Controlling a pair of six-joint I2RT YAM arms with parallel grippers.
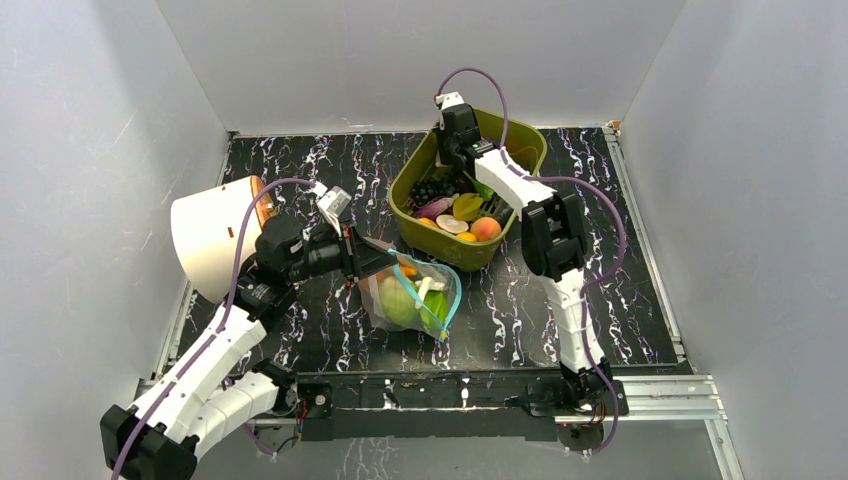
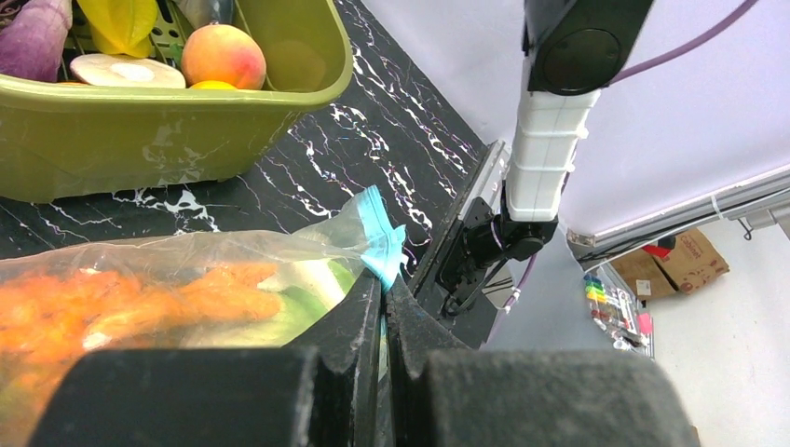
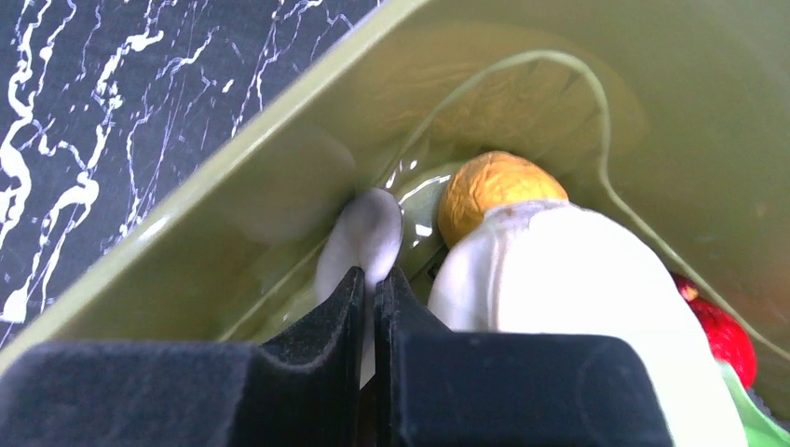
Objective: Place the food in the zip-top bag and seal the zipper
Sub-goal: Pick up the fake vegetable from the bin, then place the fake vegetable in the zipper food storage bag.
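Black left fingers [image 2: 384,291] fill the bottom of the left wrist view, pressed tight together with one corner of the zipper [image 2: 382,237] pinched between their tips. That zipper is a thin light-blue strip running along the rim of the zip-top bag [image 1: 415,295], which lies on the black, white-veined desk [image 1: 300,170] between the left arm and the near wall of the olive-green tub [image 1: 460,250]. Its clear plastic is crinkled and glossy. Through it a pale-green cabbage [image 1: 398,300] shows, with blurred orange pieces [image 2: 140,298] beside it.

Over in the tub's far end, the right fingers [image 3: 370,275] are closed on a small white piece [image 3: 361,233] that sits against the tub's inner wall. Just beside it lie a golden-brown ball [image 3: 494,191], a large white food [image 3: 568,298] and something red [image 3: 722,335].

At the tub's near end rest a peach [image 2: 222,56], a yellow starfruit [image 2: 116,19], a white slice [image 2: 126,70] and a purple vegetable [image 2: 33,37]. Dark grapes [image 1: 432,188] lie further in.

Off the desk, a cardboard box [image 2: 680,256] carries dark print too small to read.
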